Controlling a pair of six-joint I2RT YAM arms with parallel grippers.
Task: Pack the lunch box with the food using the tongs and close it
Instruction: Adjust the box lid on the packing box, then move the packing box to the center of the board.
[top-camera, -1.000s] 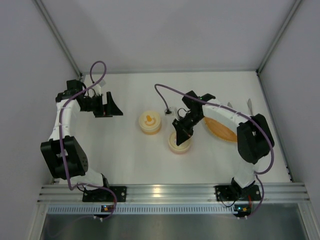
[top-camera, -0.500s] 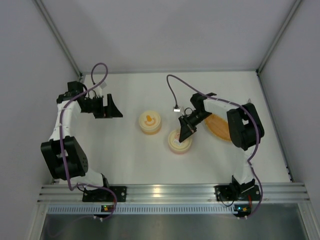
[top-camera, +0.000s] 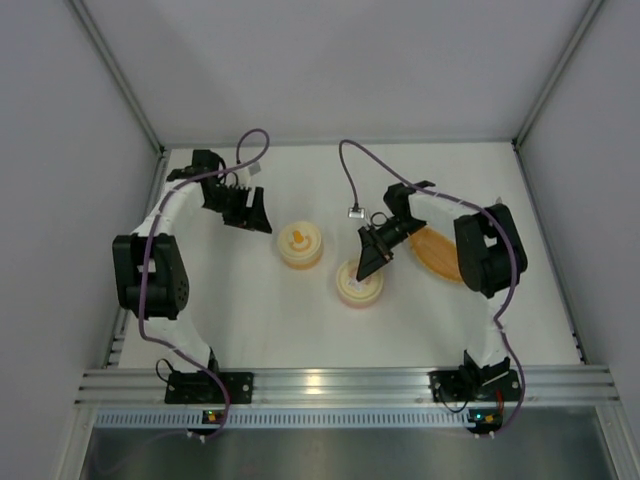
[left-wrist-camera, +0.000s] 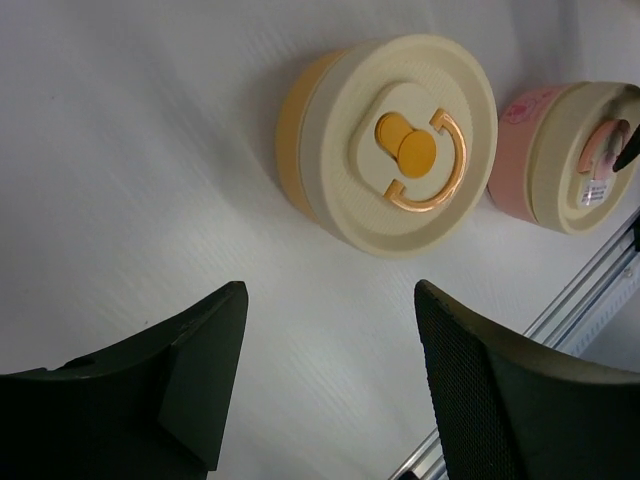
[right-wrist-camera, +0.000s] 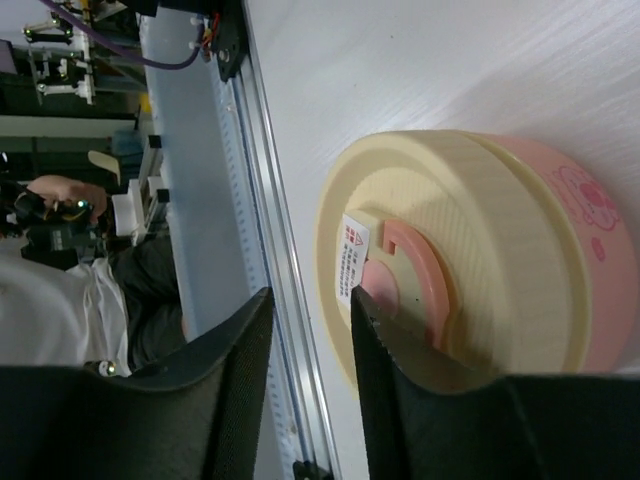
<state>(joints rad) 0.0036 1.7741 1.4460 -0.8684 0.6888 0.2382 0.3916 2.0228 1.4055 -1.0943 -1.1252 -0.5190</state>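
Two round lunch boxes stand near the middle of the white tabletop (top-camera: 250, 320), each with its cream lid on. The orange lunch box (top-camera: 300, 243), whose lid has an orange knob and curved handle, sits a little farther from the arm bases. The pink lunch box (top-camera: 359, 285) is just beside it on the near right, and the two are not touching. The left fingers (top-camera: 253, 212) hang just left of the orange lunch box, spread wide and released, with only bare tabletop between them in the left wrist view. The right fingers (top-camera: 372, 258) are poised over the middle of the pink lunch box, parted by a narrow gap and grasping nothing. One tip sits at the lid's pink handle, beside a small white sticker, but whether it touches cannot be told. An orange tray (top-camera: 447, 262) lies to the right, partly under the right arm.
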